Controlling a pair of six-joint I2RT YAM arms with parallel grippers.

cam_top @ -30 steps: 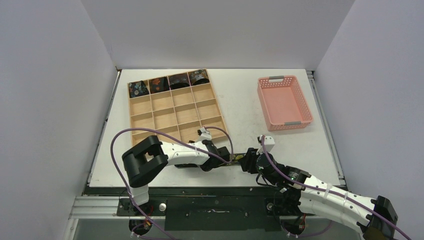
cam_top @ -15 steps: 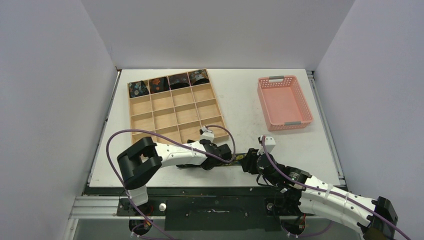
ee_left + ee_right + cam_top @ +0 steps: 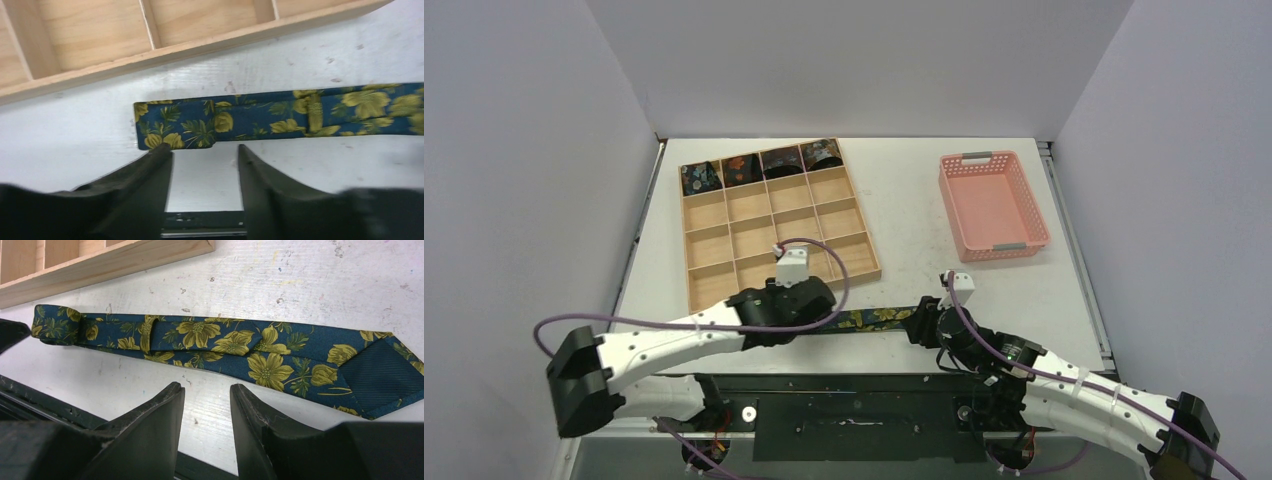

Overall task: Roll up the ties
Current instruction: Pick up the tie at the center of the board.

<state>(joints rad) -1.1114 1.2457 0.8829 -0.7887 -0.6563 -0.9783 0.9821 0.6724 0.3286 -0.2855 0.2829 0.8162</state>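
Observation:
A navy tie with yellow flowers [image 3: 869, 319] lies flat along the table's front edge, between the two grippers. Its narrow end [image 3: 172, 125] sits just beyond my left gripper [image 3: 205, 147], which is open with bare table between its fingers. The wide pointed end [image 3: 385, 375] shows its dark lining. My right gripper [image 3: 207, 386] is open too, just short of the tie's [image 3: 235, 345] near edge and holding nothing. Several coiled ties [image 3: 761, 166] fill the back row of the wooden tray [image 3: 686, 240].
The tray's front wall [image 3: 200, 45] runs close behind the tie. A pink basket [image 3: 994, 205] stands at the back right. The table's front edge and a black rail [image 3: 844, 385] lie just in front of both grippers.
My left arm has swung out to the left and its gripper has risen, turned and opened. The right arm has not moved.

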